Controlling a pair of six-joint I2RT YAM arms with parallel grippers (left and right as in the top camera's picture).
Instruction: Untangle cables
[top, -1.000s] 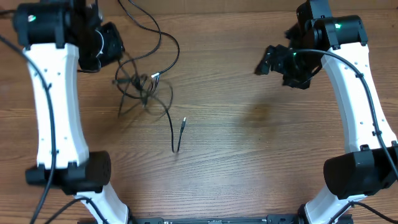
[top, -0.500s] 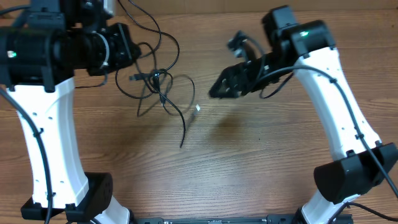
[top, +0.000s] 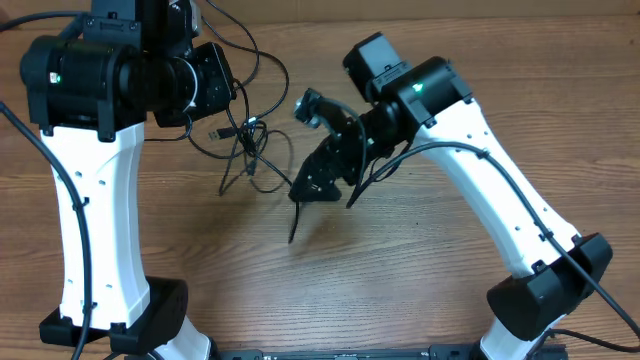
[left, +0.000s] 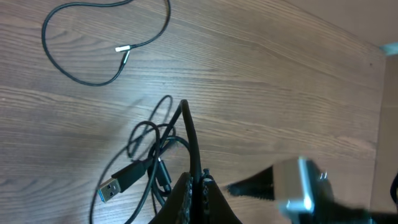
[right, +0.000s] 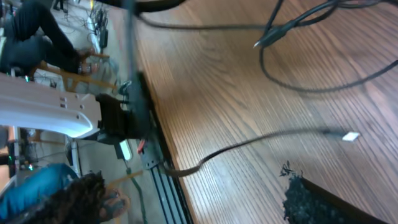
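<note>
The left gripper (left: 194, 190), clenched on one strand, holds the cables (top: 250, 148) left of centre, while their loose tail (top: 293, 226) runs toward the near edge, passing just under the spread-jawed right gripper (top: 325, 194), the nearer arm.

Left gripper (left: 196, 190) is cut off by the bottom edge in the left wrist view. Part of the cables (left: 152, 158) sits behind it. Lower right, the right gripper (left: 289, 186) is a blur. Overhead, the left jaws are hidden under the wrist housing. The right gripper covers the upper end of a loose cable (top: 294, 226), plug unseen. Cables run off the top edge. The right wrist view is smeared: two fingers (right: 305, 200) in frame, cords cut top and right, plug (right: 350, 136) type unreadable.
</note>
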